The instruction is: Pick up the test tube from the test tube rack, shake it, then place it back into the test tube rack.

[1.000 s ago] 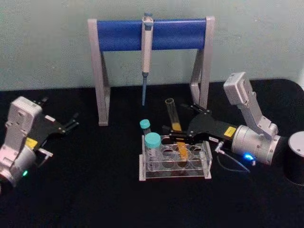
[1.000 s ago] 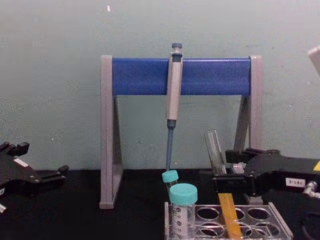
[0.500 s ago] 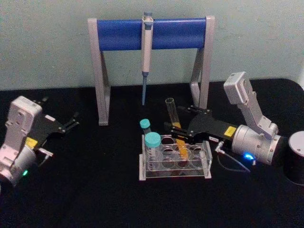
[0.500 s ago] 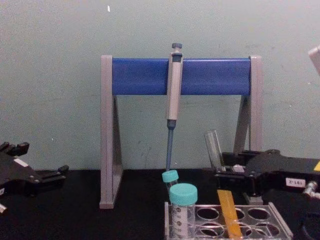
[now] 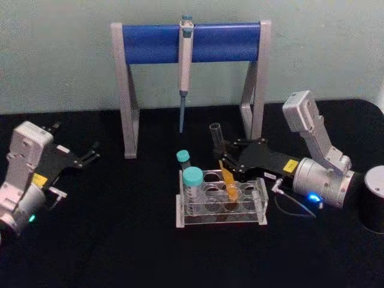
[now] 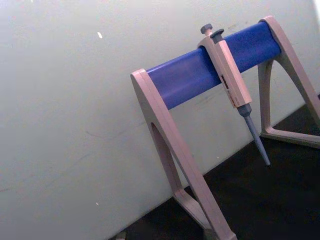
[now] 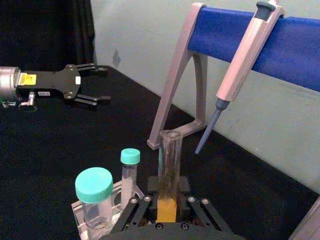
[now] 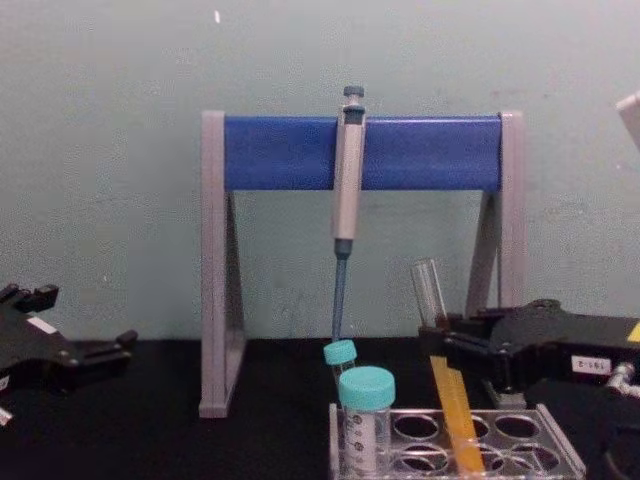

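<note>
- Your right tool (image 5: 226, 157) is clamped on the tube (image 5: 228, 179), gripping it about halfway up, right where the orange liquid begins.
- The tool reaches in from the right, low over the rack (image 5: 219, 216), with its arm trailing back toward the right edge of the surface (image 5: 120, 240).
- The tube is tilted: its open top leans to the robot's left, toward the stand, and its lower end sits down inside a rack hole right of centre. You cannot tell from these views which row that hole is in.
- The rack stands on the surface in front of you, just below the tool.
- Two teal-capped tubes stand at the rack's left end, the wide one (image 5: 192, 177) in front and the thin one (image 5: 183, 157) just behind it.
- Behind the rack is the pipette stand (image 5: 150, 43), with a pipette (image 5: 185, 57) hanging from its blue bar.
- A dark cylinder (image 5: 375, 207) sits at the far right edge.
- Your left tool (image 5: 93, 153) rests well apart on the left, fingers spread wide and holding nothing.
</note>
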Tool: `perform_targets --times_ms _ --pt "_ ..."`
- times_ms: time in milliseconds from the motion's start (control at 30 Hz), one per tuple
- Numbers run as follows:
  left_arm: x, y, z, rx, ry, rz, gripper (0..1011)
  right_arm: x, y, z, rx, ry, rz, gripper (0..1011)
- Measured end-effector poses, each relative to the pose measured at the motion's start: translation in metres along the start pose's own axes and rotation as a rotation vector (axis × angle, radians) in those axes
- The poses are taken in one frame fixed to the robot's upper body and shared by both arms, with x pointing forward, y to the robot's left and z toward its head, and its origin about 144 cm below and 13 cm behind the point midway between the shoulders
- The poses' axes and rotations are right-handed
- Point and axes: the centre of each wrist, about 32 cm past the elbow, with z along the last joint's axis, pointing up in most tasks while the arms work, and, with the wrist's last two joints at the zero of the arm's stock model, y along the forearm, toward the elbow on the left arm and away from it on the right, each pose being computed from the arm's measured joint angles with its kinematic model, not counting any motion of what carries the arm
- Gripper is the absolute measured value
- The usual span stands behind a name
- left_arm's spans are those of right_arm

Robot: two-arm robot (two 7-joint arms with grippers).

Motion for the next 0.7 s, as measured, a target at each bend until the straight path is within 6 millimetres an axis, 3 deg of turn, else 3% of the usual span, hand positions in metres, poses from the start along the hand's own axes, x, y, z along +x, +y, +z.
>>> perform_targets --times_ms 100,700 --pt "-0.0001 0.0000 0.0000 0.000 0.000 0.000 1001 0.0000 0.0000 0.0000 0.000 0.000 0.000 216" --pt "0.0000 0.0000 0.0000 0.000 0.000 0.000 1001 0.0005 -0.0027 0.0001 0.021 0.008 0.003 216"
